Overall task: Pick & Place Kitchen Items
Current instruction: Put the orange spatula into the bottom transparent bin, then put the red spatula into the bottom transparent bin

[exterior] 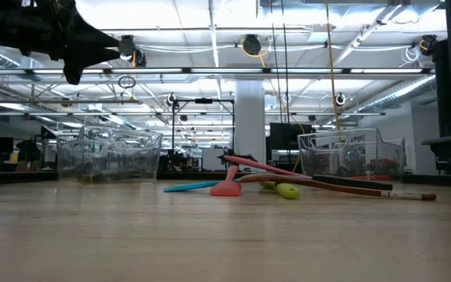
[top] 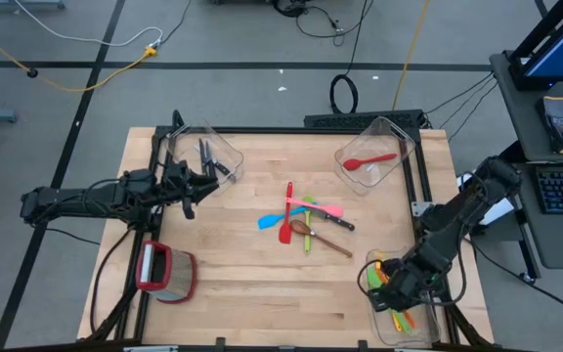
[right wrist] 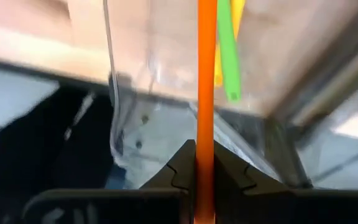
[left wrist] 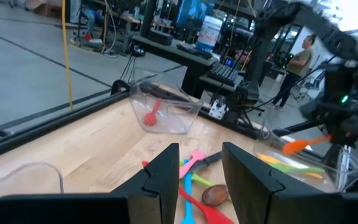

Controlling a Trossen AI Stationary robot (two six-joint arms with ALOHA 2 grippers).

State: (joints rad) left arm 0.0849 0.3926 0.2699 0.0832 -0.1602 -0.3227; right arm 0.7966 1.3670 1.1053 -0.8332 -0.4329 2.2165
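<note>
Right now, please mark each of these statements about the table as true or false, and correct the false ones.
1. The right pincer is shut on an orange utensil. True.
2. The red spoon lies in the pile at the table's middle. False: it lies alone in a clear bin at the far right.
3. The left pincer holds a knife. False: it is open and empty.
4. The red-rimmed container sits on the table's near left part. True.
</note>
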